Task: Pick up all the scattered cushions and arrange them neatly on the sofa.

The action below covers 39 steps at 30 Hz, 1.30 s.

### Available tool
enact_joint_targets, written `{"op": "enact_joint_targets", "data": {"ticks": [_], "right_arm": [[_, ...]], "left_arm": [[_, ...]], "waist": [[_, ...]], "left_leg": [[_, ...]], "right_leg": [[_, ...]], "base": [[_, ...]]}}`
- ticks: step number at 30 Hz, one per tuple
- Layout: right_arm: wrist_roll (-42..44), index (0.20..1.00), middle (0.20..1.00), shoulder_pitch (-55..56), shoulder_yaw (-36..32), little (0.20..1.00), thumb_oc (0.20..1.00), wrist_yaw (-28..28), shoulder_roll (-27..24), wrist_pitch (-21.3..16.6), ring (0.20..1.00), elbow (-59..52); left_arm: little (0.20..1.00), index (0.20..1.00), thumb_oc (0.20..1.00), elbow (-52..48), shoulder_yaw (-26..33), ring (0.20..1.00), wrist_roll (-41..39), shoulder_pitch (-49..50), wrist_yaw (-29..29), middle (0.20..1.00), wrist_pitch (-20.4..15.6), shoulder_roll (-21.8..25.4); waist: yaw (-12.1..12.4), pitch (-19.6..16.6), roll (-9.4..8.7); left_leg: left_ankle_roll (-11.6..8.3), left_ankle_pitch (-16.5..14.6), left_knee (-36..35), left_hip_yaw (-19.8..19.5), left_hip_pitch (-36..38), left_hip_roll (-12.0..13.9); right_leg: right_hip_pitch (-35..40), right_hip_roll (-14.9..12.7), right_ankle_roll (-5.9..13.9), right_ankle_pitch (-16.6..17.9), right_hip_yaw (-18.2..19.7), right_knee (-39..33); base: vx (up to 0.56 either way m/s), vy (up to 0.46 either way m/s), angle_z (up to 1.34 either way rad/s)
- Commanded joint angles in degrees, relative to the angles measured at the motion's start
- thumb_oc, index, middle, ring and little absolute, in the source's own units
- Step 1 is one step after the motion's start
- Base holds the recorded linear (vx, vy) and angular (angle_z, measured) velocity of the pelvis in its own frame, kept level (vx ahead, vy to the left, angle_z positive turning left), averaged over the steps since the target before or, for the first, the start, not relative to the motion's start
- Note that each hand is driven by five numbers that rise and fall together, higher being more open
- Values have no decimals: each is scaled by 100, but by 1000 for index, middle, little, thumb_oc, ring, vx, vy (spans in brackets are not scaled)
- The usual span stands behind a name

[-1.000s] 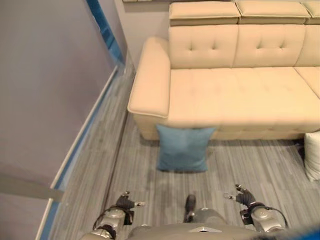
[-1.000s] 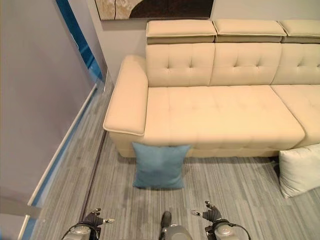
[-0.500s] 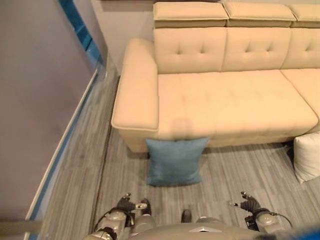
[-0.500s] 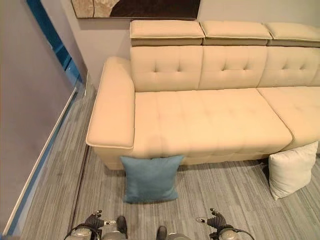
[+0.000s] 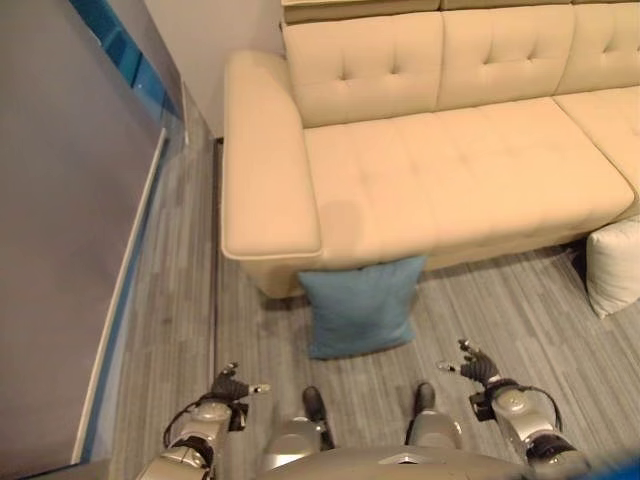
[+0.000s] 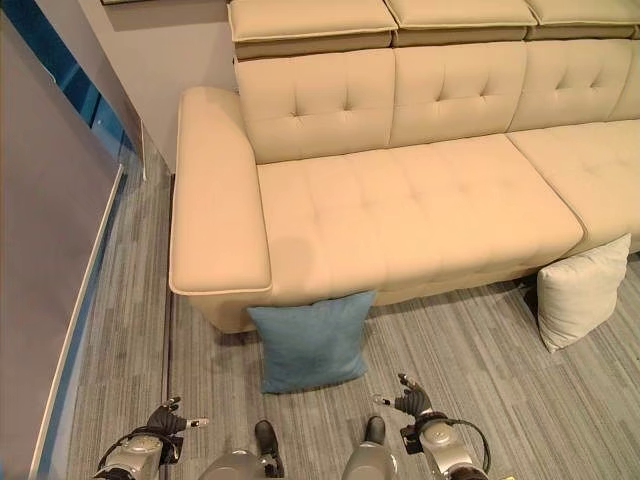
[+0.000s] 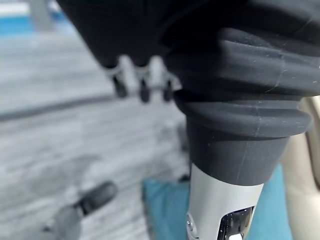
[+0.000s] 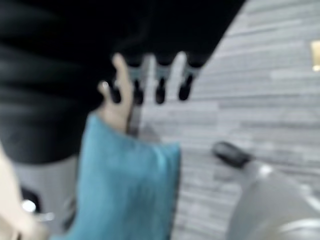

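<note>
Blue cushion leans upright vs. sofa front, on floor; we see it at 12 o'clock, midway btw. left hand & right hand, both relaxed-spread, empty. White cushion at 2 o'clock.

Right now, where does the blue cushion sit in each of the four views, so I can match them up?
Left eye view: blue cushion on the floor, leaning against the sofa front.
Right eye view: same spot, under the armrest end.
Left wrist view: blue patch beside the silver arm.
Right wrist view: blue slab beyond the right hand.
Shared landmark: the sofa.
</note>
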Motion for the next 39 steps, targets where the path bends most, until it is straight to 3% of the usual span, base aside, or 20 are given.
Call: {"op": "enact_joint_targets", "data": {"ticks": [1, 6, 12, 16, 17, 18, 22, 23, 26, 33, 39], "right_arm": [[-75, 1000, 1000, -177, 53, 1000, 1000, -53, -126, -147, 1000, -147], [-42, 1000, 1000, -157, 28, 1000, 1000, -88, -219, -157, 1000, -198], [96, 1000, 1000, -475, 123, 1000, 1000, -226, -320, -233, 1000, -302], [315, 1000, 1000, -883, 118, 1000, 1000, -548, -363, -272, 1000, -470], [387, 1000, 1000, -1017, 112, 1000, 1000, -632, -381, -300, 1000, -530], [520, 1000, 1000, -1371, 79, 1000, 1000, -860, -457, -330, 1000, -618], [598, 1000, 1000, -2008, 172, 1000, 1000, -1182, -631, -370, 1000, -742], [699, 1000, 1000, -2498, 194, 1000, 1000, -1426, -771, -458, 1000, -820], [772, 1000, 1000, -3215, 280, 1000, 1000, -1649, -999, -550, 1000, -963], [964, 1000, 1000, -4699, 633, 1000, 1000, -1938, -1331, -621, 1000, -706], [1073, 1000, 1000, -5217, 763, 1000, 1000, -1978, -1589, -608, 1000, -495]], "left_arm": [[1000, 1000, 1000, -112, 88, 1000, -91, -172, 76, 1000, -157, 15], [1000, 1000, 1000, -302, 13, 1000, -244, -248, 137, 1000, -206, -53], [1000, 1000, 1000, -710, -197, 1000, -579, -719, 400, 1000, -362, -43], [1000, 1000, 1000, -1026, -347, 1000, -784, -1280, 763, 1000, -469, 46], [1000, 1000, 1000, -996, -371, 1000, -855, -1442, 869, 1000, -493, 58], [1000, 1000, 1000, -1048, -465, 1000, -1025, -1852, 1075, 1000, -538, 120], [1000, 1000, 1000, -1024, -581, 1000, -1201, -2543, 1330, 1000, -602, 181], [1000, 1000, 1000, -1027, -651, 1000, -1262, -3047, 1574, 1000, -650, 293], [1000, 1000, 1000, -1206, -784, 1000, -1369, -3642, 1727, 1000, -710, 503], [1000, 1000, 1000, -956, -1063, 1000, -1441, -4966, 2040, 1000, -583, 845], [1000, 1000, 1000, -995, -1028, 1000, -1583, -5305, 2184, 1000, -539, 1015]], "waist": [[3, 137, 0], [29, 228, 13], [39, 673, 70], [13, 936, 109], [-13, 951, 141], [-74, 1060, 179], [-178, 1085, 249], [-229, 1133, 291], [-275, 1108, 385], [-333, 1056, 503], [-296, 1045, 557]], "left_leg": [[-387, -542, 726, -181, -2, 83], [-433, -446, 782, -305, -282, 168], [-496, -274, 972, -532, -1084, 274], [-519, -188, 1313, -646, -1941, 293], [-574, -306, 1377, -699, -2067, 320], [-584, -296, 1642, -693, -2623, 402], [-595, -324, 2151, -735, -3576, 571], [-592, -367, 2533, -801, -4194, 700], [-580, -469, 3052, -914, -5084, 867], [-538, -667, 3895, -1099, -6506, 944], [-490, -866, 4488, -1153, -7276, 927]], "right_leg": [[-215, 90, 189, -9, -55, 501], [-338, 125, 139, -31, -216, 533], [-1000, 116, 69, -80, -272, 765], [-1798, 78, -3, -110, -257, 1190], [-1959, 83, 44, -252, -227, 1335], [-2529, 10, 29, -304, -148, 1672], [-3456, -58, -20, -400, -19, 2158], [-4096, -114, -67, -487, 74, 2560], [-5029, -164, -104, -615, 295, 3116], [-6589, -72, -206, -925, 624, 4116], [-7397, -66, -261, -1137, 791, 4671]], "base": [[24, -46, 16], [-12, -101, 8], [-158, -85, 16], [-135, -65, 15], [-78, -42, 29], [-119, -50, 20], [-127, -45, 10], [-108, -47, 14], [-42, -31, 6], [35, -31, -7], [39, -37, -1]]}}
